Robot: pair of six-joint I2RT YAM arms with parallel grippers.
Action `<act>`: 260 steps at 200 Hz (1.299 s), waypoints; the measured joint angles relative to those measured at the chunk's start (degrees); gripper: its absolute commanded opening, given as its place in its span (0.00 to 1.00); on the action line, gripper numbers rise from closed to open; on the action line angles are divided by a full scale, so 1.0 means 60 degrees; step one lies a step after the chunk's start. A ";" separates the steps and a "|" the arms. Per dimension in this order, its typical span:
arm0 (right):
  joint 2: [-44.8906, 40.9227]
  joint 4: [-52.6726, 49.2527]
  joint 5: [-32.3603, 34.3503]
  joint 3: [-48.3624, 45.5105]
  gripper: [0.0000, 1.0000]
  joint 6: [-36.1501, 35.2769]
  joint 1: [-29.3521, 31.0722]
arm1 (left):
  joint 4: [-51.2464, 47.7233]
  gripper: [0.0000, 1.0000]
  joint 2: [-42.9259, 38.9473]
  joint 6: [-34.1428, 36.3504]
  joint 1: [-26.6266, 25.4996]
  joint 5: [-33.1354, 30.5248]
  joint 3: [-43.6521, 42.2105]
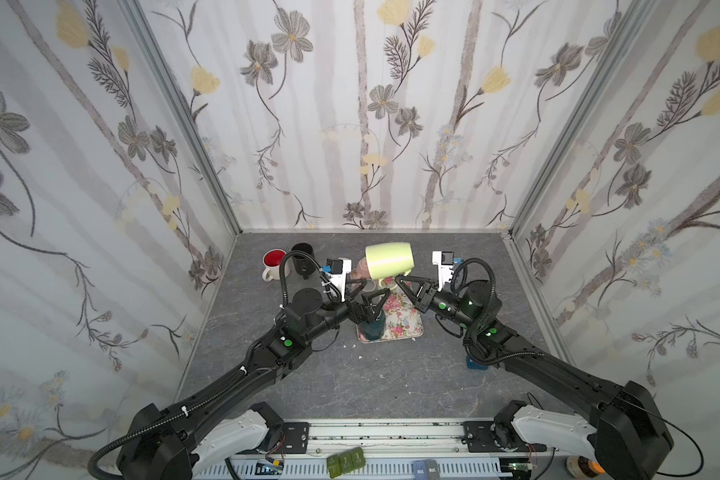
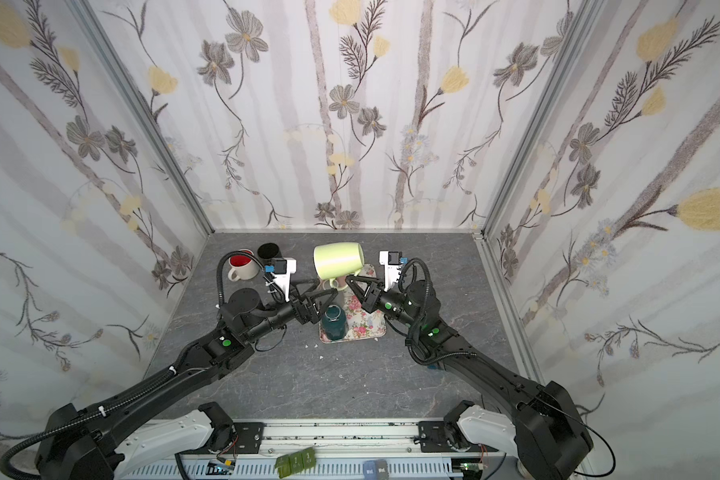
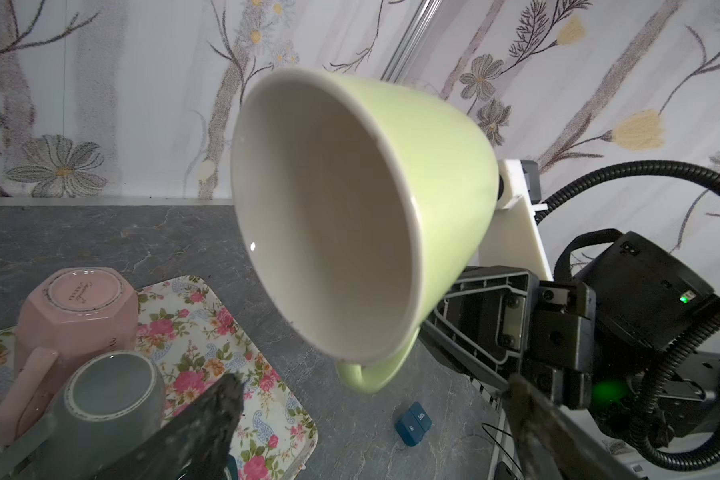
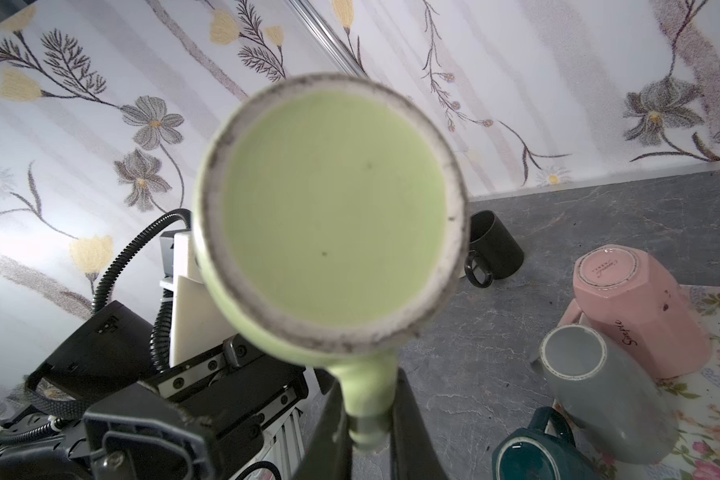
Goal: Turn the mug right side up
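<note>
A pale green mug [image 1: 389, 259] [image 2: 338, 259] hangs in the air on its side above the back of the flowered tray [image 1: 408, 320]. Its white mouth [image 3: 329, 216] faces the left arm and its base [image 4: 329, 216] faces the right wrist camera. The handle [image 4: 366, 386] points down, and my right gripper [image 1: 400, 279] [image 2: 351, 281] [image 4: 368, 401] is shut on it. My left gripper [image 1: 371, 291] [image 2: 319, 289] [image 3: 373, 386] stands wide open just below and in front of the mug's mouth, holding nothing and not touching the mug.
On the tray a pink mug [image 3: 75, 307] and a grey mug [image 3: 109, 399] stand upside down, with a dark teal mug [image 1: 373, 328] nearer the front. A white mug with a red inside [image 1: 273, 264] and a black mug [image 1: 302, 257] stand upright at the back left. A small blue block [image 3: 414, 422] lies on the table.
</note>
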 measured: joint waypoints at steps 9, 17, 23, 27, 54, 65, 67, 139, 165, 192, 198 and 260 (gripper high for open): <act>-0.0004 0.0018 0.0000 -0.0025 0.00 0.0007 0.0000 | 0.0025 1.00 0.0029 0.0004 -0.0033 0.0025 0.0018; -0.0015 0.0022 0.0000 -0.0051 0.00 0.0062 0.0000 | 0.0051 1.00 0.0062 0.0004 -0.0044 0.0084 0.0036; -0.0025 0.0047 0.0000 -0.0076 0.00 0.0066 0.0000 | 0.0051 1.00 0.0084 0.0004 -0.0058 0.0084 0.0062; -0.0029 0.0095 0.0000 -0.0095 0.00 0.0069 0.0000 | 0.0066 1.00 0.0102 0.0007 -0.0073 0.0080 0.0080; -0.0029 0.0335 -0.0047 -0.0124 0.00 0.0120 0.0015 | 0.0295 1.00 0.0222 0.0004 -0.0157 0.0113 0.0120; -0.0029 0.0390 -0.0102 -0.0131 0.00 0.0142 0.0029 | 0.0339 1.00 0.0291 0.0004 -0.0200 0.0113 0.0157; -0.0029 0.0393 -0.0109 -0.0131 0.00 0.0146 0.0029 | 0.0342 1.00 0.0306 0.0004 -0.0208 0.0113 0.0171; -0.0069 0.0441 -0.0237 -0.0251 0.00 0.0186 0.0087 | 0.0412 0.93 0.0586 -0.0007 -0.0401 0.0106 0.0386; -0.0109 0.0463 -0.0270 -0.0273 0.00 0.0240 0.0091 | 0.0415 0.85 0.0637 -0.0036 -0.0444 0.0120 0.0404; -0.0138 0.0586 -0.0280 -0.0291 0.00 0.0251 0.0109 | 0.0426 0.68 0.0645 -0.0036 -0.0466 0.0117 0.0404; -0.0138 0.0627 -0.0280 -0.0291 0.00 0.0259 0.0120 | 0.0437 0.65 0.0645 -0.0036 -0.0481 0.0117 0.0404; -0.0098 0.0856 -0.0404 -0.0291 0.00 0.0419 0.0240 | 0.0495 0.46 0.0678 -0.0033 -0.0535 0.0109 0.0401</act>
